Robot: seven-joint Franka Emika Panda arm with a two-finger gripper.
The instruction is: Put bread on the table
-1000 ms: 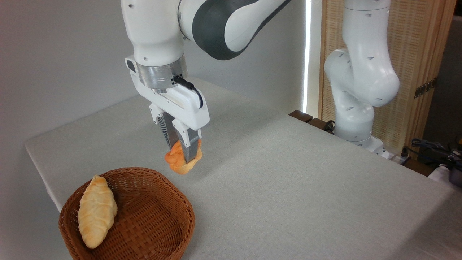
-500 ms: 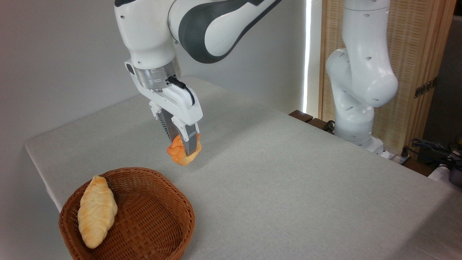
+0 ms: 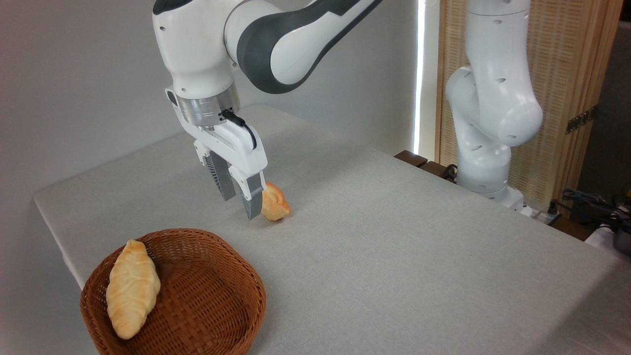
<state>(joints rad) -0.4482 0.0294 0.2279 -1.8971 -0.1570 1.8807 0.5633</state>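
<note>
Orange-golden bread (image 3: pixel 275 203) lying on the grey-cloth bench (image 3: pixel 394 236), centre-left of frame, just right of the fingers (image 3: pixel 252 202). Fingers parted, empty, tips low over the cloth; touching the bun or not: cannot tell. Wicker basket (image 3: pixel 207 301) with pale loaf (image 3: pixel 132 288) at lower left.

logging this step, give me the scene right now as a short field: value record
gripper: open, fingers apart, nothing between them
bread: small orange bun lying on the table, just right of the near finger; contact with that finger cannot be told
table: grey-white cloth surface
basket: brown wicker, front left, apart from the bun
in basket: one pale braided loaf leaning against the left wall
task state: bun is out of the basket and on the table
</note>
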